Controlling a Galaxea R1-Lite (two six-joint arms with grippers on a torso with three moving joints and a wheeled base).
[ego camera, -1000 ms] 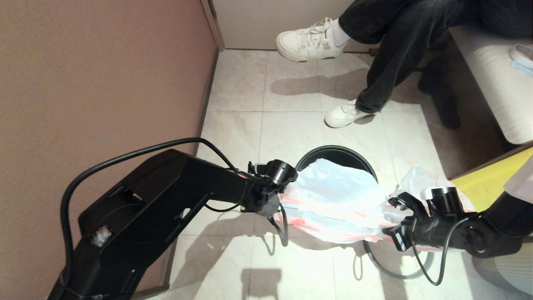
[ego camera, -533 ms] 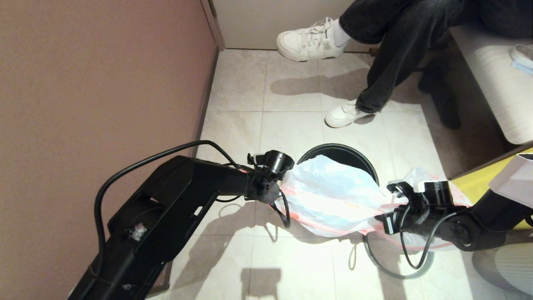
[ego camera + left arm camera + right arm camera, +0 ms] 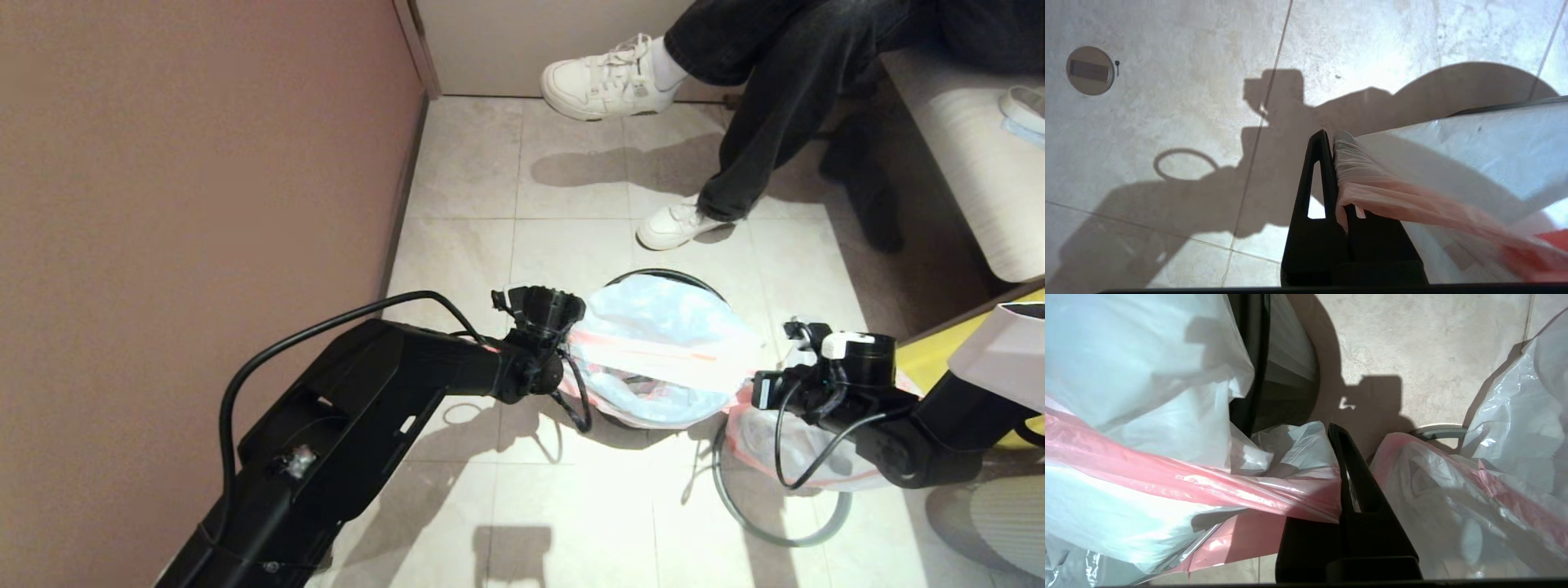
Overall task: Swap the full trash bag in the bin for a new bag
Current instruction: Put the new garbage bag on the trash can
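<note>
Pale floor tiles (image 3: 571,523) run along a brown wall (image 3: 188,163), and someone in white sneakers (image 3: 608,77) sits just beyond the bin (image 3: 665,276). The new bag (image 3: 661,343) is stretched flat over the bin's mouth between the two arms. The left gripper (image 3: 563,363) is clamped tight on one pink edge, the right gripper (image 3: 755,390) pinched on the opposite edge. The full trash bag (image 3: 775,445) slumps on the floor under the right arm, lying partly inside a loose grey hoop (image 3: 739,510).
</note>
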